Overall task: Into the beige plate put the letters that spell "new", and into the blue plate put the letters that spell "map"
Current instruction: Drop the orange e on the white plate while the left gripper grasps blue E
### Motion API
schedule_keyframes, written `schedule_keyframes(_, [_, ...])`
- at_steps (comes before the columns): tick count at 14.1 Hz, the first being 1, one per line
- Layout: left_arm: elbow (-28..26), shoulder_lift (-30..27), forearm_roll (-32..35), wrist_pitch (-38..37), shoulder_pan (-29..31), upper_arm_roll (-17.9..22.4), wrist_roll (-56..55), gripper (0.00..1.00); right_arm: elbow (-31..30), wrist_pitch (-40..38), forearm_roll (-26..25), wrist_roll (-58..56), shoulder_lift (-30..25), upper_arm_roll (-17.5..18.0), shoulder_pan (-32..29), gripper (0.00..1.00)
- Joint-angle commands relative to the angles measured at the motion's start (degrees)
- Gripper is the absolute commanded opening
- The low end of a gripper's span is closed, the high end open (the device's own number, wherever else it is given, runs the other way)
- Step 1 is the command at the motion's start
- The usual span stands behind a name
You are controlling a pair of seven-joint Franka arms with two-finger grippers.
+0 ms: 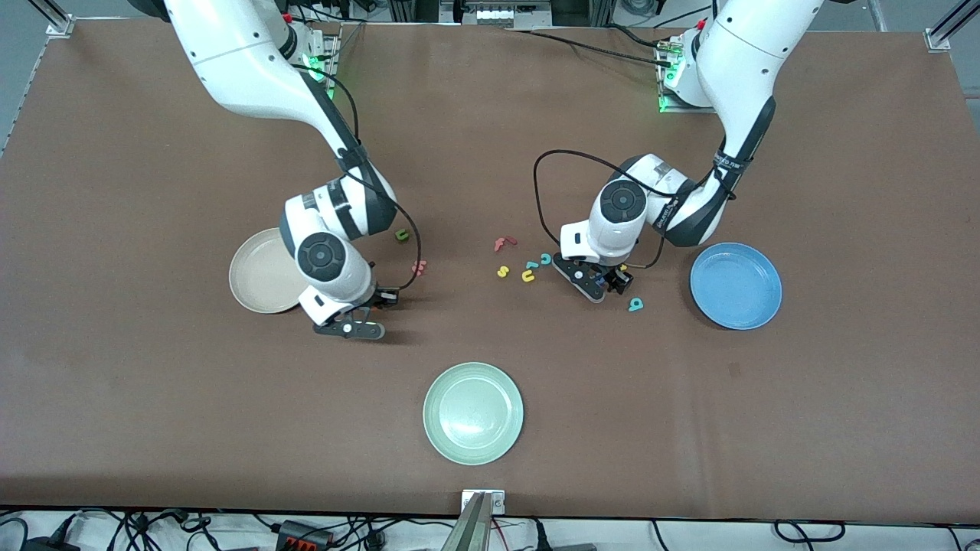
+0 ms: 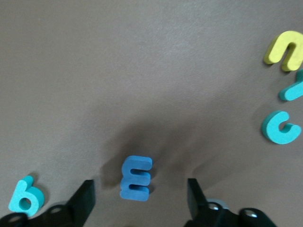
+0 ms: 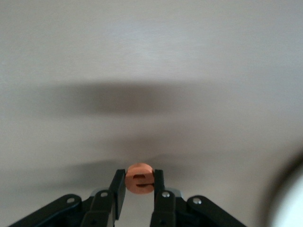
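The brown table [image 1: 153,398] carries three plates: a pale green plate [image 1: 473,413] nearest the front camera, the beige plate [image 1: 256,275] toward the right arm's end, and the blue plate [image 1: 736,285] toward the left arm's end, all without letters in them. The right gripper [image 3: 138,196] is low over the table just beside the beige plate, at about its four o'clock in the front view, its jaws closed tight on the orange e [image 3: 138,178], which sits pinched between the fingertips. The left gripper [image 2: 139,198] is down among the loose letters, its jaws spread wide, with the dark blue m [image 2: 136,178] lying flat on the table between the two fingers [image 2: 83,198], touching neither. The teal p [image 1: 635,304] lies just beside this gripper, at about nine o'clock of the blue plate. The cluster beside the left gripper holds a teal c [image 2: 279,126], a yellow u [image 2: 285,50], a yellow s [image 1: 503,271] and a red f [image 1: 504,243]. The pinkish-red w [image 1: 418,267] and the green n [image 1: 400,235] lie near the right arm's wrist, between the beige plate and that cluster.
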Motion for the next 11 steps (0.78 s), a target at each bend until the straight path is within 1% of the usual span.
schedule_keyframes(1, [0.59,0.67,1.17,0.63,0.55,-0.24,1.2,0.58,-2.08,-11.12,0.19,-3.39,-6.97,0.53,-5.43,0.18])
schedule_keyframes(2, [0.68,1.02,1.17,0.63,0.55,-0.24,1.2,0.51,-3.91,-13.42,0.19,-6.11,-8.55,0.53,-7.53,0.18])
schedule_keyframes(3, [0.85,1.28,1.17,0.72,0.64,-0.24,1.2,0.42,-6.8,-13.79,0.1,-8.05,-10.13,0.53,-9.64,0.18])
schedule_keyframes(4, [1.11,1.28,1.17,0.72,0.64,-0.24,1.2,0.29,-10.22,-13.27,-0.07,-9.73,-11.8,0.53,-11.58,0.18])
schedule_keyframes(5, [1.12,1.11,1.17,0.54,0.73,-0.24,1.2,0.19,-12.26,-13.09,-0.42,-10.0,-12.42,0.45,-12.21,0.18])
schedule_keyframes(7, [1.12,-0.2,1.17,-0.24,1.25,-0.33,1.11,0.11,-14.64,-12.65,-0.51,-10.01,-12.69,0.01,-12.48,0.18])
schedule_keyframes(8, [1.03,-2.3,1.17,-1.12,1.69,-0.33,0.94,0.1,-15.96,-10.91,-0.51,-10.01,-12.43,-0.17,-12.74,0.18])
schedule_keyframes(9, [1.46,-4.49,1.17,-5.39,2.57,-0.33,0.93,0.1,-17.97,-8.37,-0.6,-10.01,-12.34,-0.17,-13.0,0.18])
schedule_keyframes(11, [4.87,-7.84,1.08,-16.36,4.5,-0.33,1.11,0.1,-19.4,-4.93,-0.6,-10.01,-10.94,-0.17,-13.27,0.18])
